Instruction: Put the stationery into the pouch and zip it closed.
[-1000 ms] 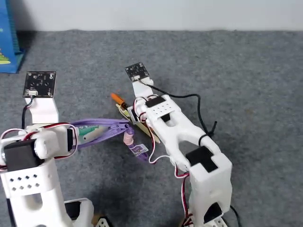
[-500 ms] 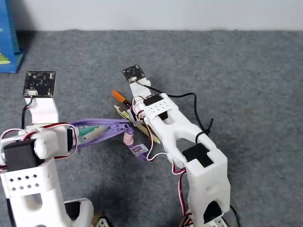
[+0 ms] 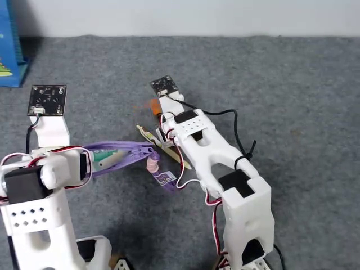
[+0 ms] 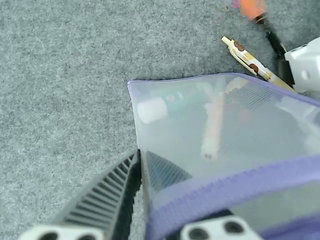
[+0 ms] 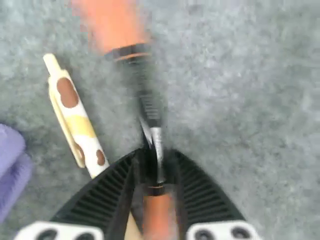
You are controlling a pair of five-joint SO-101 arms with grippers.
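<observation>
Orange at both ends with a black grip section between, the pen [image 5: 145,97] is pinched low in the right gripper [image 5: 150,162], whose black ribbed fingers [image 5: 107,192] are closed on it with almost no gap. Its long axis runs straight out from between the fingertips, in line with the gripper, and its far orange end points away from the arm bases. I cannot tell whether that end touches the grey carpet [image 5: 240,75]. Just beside the fingertips, on the pouch side, a second pen [image 5: 75,117] lies flat. It is cream-yellow with brown spots, at a slight angle to the held pen and apart from it. The right arm [image 3: 216,157] stretches low and forward, its wrist bent down over both pens. The left gripper [image 4: 141,165] is clamped tight on one edge of the pouch [image 4: 220,140], a translucent sleeve with a purple zip band. The pouch extends lengthwise away from those fingers toward the right gripper, and its far corner lies near the spotted pen. A white block [image 4: 151,110] and a pale pinkish stick [image 4: 212,127] show through its wall. A pink charm [image 3: 152,164] hangs at the pouch end nearest the right arm. The left arm [image 3: 45,180] is drawn in near its own base. Well beyond it, a blue box [image 3: 8,50] stands at the carpet's edge.
</observation>
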